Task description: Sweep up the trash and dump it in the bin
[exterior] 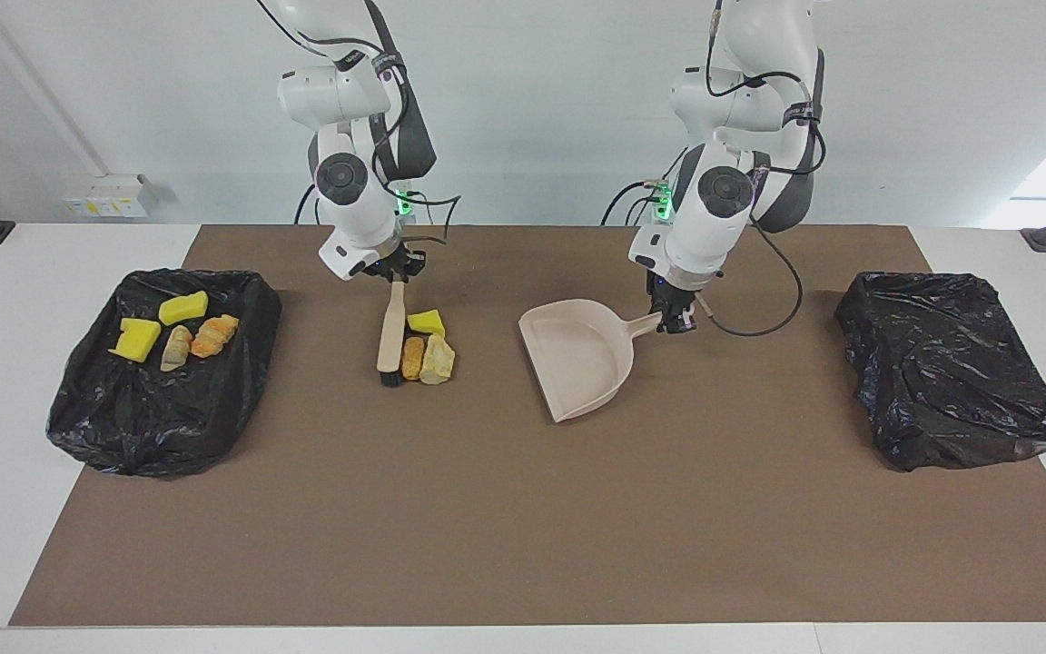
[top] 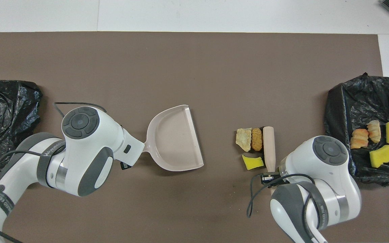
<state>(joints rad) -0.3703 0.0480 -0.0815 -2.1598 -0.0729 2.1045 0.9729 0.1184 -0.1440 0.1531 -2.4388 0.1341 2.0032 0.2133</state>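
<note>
Facing view: the dustpan point(exterior: 582, 356) lies flat mid-table, its mouth turned toward the right arm's end so it can receive what is pushed at it. The left gripper point(exterior: 674, 320) has its fingers closed on the dustpan's handle, bracing it. Beside the dustpan, toward the right arm's end, three loose bits of trash point(exterior: 428, 349) sit bunched together — a yellow chunk, a tan lump, a pale one. The brush point(exterior: 390, 336) touches their outer side, bristles down on the mat, so the bits lie between brush and dustpan; the right gripper point(exterior: 394, 269) is clamped shut on the brush's handle end. Four more bits already lie in the bin point(exterior: 105, 418), well apart from the dustpan.

Overhead view: the dustpan point(top: 176, 138) shows its straight open lip facing the trash point(top: 251, 145), a bare gap between them. The brush point(top: 269, 146) stands parallel to that lip — squared up, I judge, for a push.
</note>
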